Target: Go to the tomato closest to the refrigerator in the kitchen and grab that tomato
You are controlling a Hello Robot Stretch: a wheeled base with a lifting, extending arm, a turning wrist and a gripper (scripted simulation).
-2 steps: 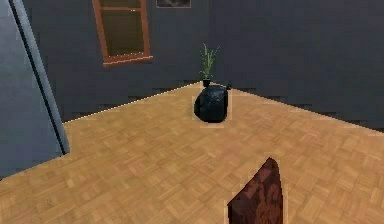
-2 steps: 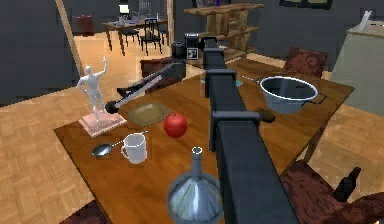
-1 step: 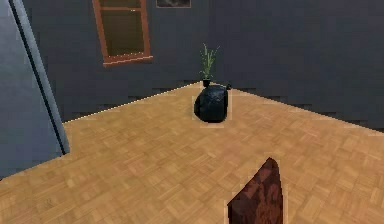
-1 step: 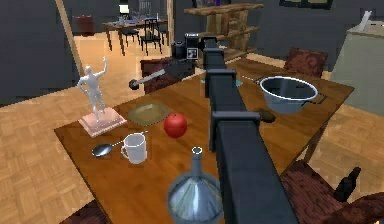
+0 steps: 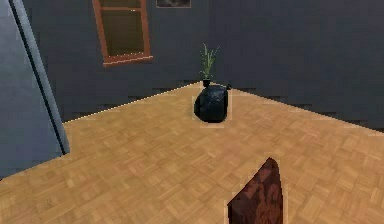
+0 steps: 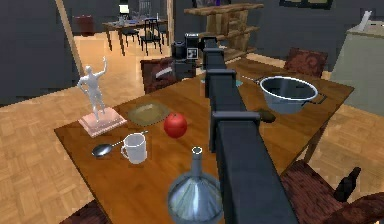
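Note:
A round red tomato (image 6: 176,124) lies on the wooden table (image 6: 120,175) in the arm side view, between a flat plate (image 6: 148,113) and the arm. The dark arm bar (image 6: 232,130) rises from the bottom edge and reaches out over the table, passing just right of the tomato. At the bar's far end is the gripper (image 6: 181,62), beyond the tomato and in front of a dark chair back (image 6: 157,72). I cannot tell whether it holds anything.
On the table stand a white statue (image 6: 95,88), a white mug (image 6: 135,148), a spoon (image 6: 103,150), a glass flask (image 6: 195,190) and a metal bowl (image 6: 290,92). Brown chairs (image 6: 305,60) surround it. The forward view has wooden floor, a black sack (image 5: 212,103), a plant (image 5: 208,62) and a chair back (image 5: 258,195).

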